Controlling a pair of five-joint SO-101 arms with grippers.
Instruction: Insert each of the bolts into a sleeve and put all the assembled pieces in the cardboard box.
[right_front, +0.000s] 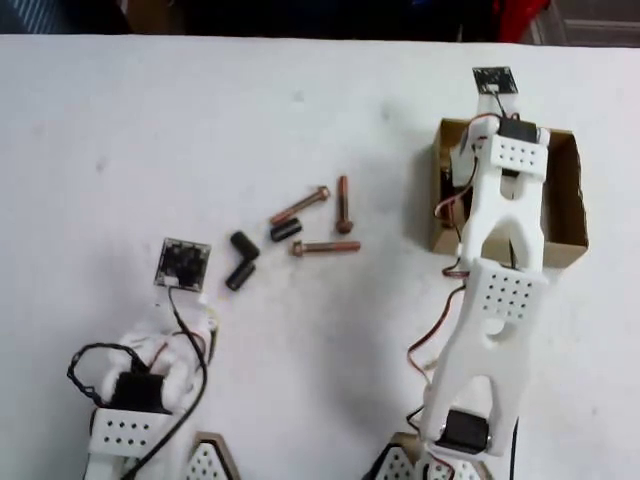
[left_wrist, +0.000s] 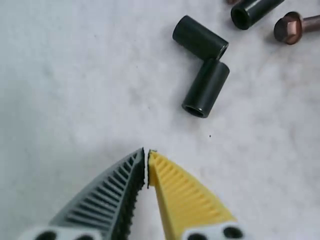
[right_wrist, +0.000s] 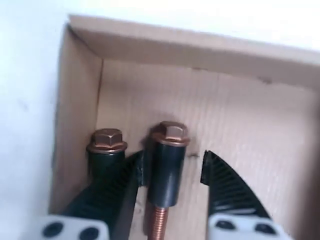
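Three copper bolts (right_front: 326, 246) and three black sleeves (right_front: 240, 275) lie loose in the middle of the white table. My left gripper (left_wrist: 146, 161) is shut and empty, its tips just short of two touching sleeves (left_wrist: 206, 89). A third sleeve (left_wrist: 255, 10) and a bolt head (left_wrist: 290, 27) lie beyond them. My right gripper (right_wrist: 173, 156) is open inside the cardboard box (right_wrist: 150, 45). An assembled bolt and sleeve (right_wrist: 166, 165) sits between its fingers, against one finger and apart from the other. A second assembled piece (right_wrist: 106, 147) lies beside it, partly behind a finger.
The cardboard box (right_front: 572, 190) stands at the right of the table with the right arm (right_front: 500, 290) stretched over it. The left arm (right_front: 140, 400) sits at the near left. Bare table surrounds the loose parts.
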